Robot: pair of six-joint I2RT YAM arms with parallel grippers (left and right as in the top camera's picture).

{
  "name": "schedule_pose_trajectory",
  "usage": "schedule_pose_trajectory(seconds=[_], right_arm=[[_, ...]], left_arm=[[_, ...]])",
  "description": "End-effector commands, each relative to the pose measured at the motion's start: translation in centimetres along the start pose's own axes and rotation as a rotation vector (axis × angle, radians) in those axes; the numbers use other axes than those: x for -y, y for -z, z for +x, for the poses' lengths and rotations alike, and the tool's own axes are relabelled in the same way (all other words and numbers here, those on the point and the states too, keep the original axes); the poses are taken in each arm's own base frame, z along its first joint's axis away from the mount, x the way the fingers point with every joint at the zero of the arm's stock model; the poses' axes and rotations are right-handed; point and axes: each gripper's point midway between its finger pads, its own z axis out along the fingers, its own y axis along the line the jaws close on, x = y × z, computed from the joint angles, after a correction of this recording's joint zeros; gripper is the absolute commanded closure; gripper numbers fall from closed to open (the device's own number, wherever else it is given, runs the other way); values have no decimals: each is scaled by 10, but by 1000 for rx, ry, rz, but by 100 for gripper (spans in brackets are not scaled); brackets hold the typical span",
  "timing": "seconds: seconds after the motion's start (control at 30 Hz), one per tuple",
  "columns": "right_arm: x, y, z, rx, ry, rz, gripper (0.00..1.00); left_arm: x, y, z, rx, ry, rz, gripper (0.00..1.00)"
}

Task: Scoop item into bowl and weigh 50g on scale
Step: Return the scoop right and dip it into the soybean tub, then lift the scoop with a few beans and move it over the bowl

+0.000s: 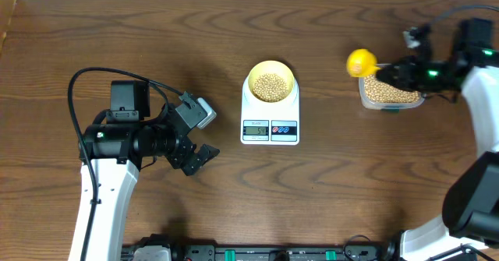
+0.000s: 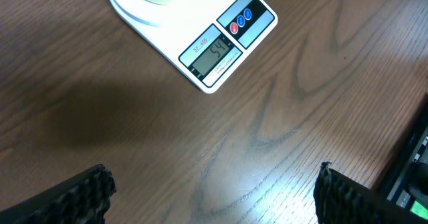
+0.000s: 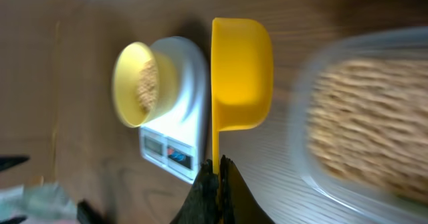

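Well, the table (image 1: 156,43) carries it all: the scale (image 1: 270,136) sits mid-table and the clear tub (image 1: 390,107) of spare beans lies toward the far-right corner. The bowl (image 1: 270,64) stands on the scale's platform, with the beans (image 1: 270,86) heaped inside it. My right claw (image 3: 218,177) is clenched on the handle of the yellow scoop (image 1: 360,61), held above the table just left of the tub. I see no beans in it. My left claw (image 2: 210,194) hangs released and empty over bare wood toward the near edge, left of the scale. The display (image 2: 215,55) seems to read 54, which I judge to be over target. So I would lift out only a few beans at a time, never lean on the bowl or platform, and let the figure settle before the next dip. A small label (image 2: 200,45) above the display looks like SF-400. The red and blue buttons (image 2: 241,21) carry marks too fine to read.
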Motion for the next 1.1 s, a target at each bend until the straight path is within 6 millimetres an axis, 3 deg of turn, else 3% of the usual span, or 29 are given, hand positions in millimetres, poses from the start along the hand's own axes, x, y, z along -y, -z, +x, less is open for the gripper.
schedule_pose_trajectory(seconds=[0.0,0.07,0.2,0.33,0.73,0.83,0.9,0.97,1.0,1.07], right_arm=[[30,32,-4,36,50,168,99],[40,42,-2,30,77,278,99],[42,61,-3,37,149,475,99],[44,84,0,6,240,778,99],[37,80,-5,-59,376,1073,99],[33,76,-11,-23,379,1061,99],[20,63,-14,4,384,967,99],[-9,37,-13,15,441,751,99],[-42,15,-10,19,515,532,99],[-93,-5,-4,34,631,222,99]], left_arm=[[-1,5,-8,22,-20,-1,2],[-1,5,-8,22,-20,-1,2],[-1,5,-8,22,-20,-1,2],[-1,5,-8,22,-20,-1,2],[-1,5,-8,22,-20,-1,2],[-1,5,-8,22,-20,-1,2],[-1,5,-8,22,-20,-1,2],[-1,5,-8,22,-20,-1,2],[-1,5,-8,22,-20,-1,2],[-1,5,-8,22,-20,-1,2]])
